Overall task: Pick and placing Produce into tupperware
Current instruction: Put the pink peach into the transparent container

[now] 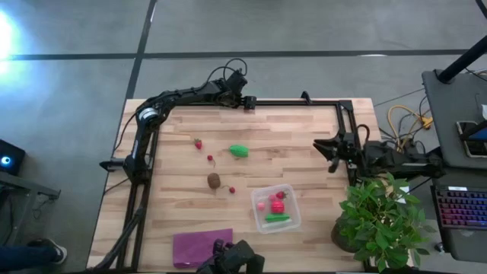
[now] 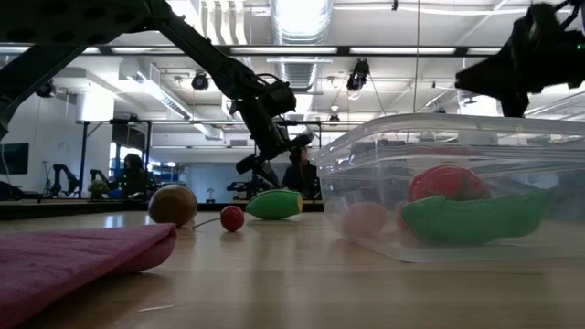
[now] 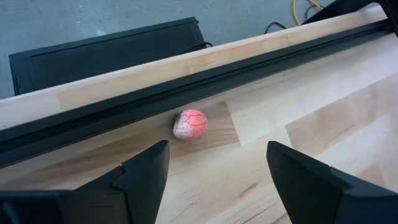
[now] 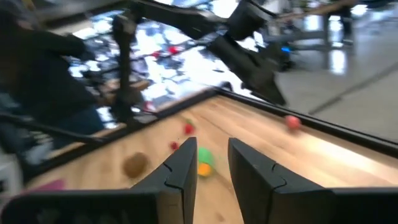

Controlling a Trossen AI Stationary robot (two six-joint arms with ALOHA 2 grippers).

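Observation:
My left gripper [image 3: 214, 180] is open at the table's far edge, low over the wood. A small pink berry [image 3: 190, 124] lies just ahead of its fingers, beside the black rail. My right gripper [image 1: 328, 152] is nearly closed and empty above the table's right side. The clear tupperware [image 1: 295, 222] stands near the front and holds a red-pink ball [image 1: 278, 205], a pink piece and a green oblong piece [image 1: 277, 219]. Loose on the wood lie another green oblong piece [image 1: 239, 151], a brown kiwi-like ball [image 1: 214, 180] and small red berries [image 1: 198, 142].
A black rail [image 3: 186, 87] runs along the far edge right behind the pink berry. A flat purple sheet [image 1: 202, 245] lies at the near edge. A leafy potted plant [image 1: 380, 221] stands at the front right corner.

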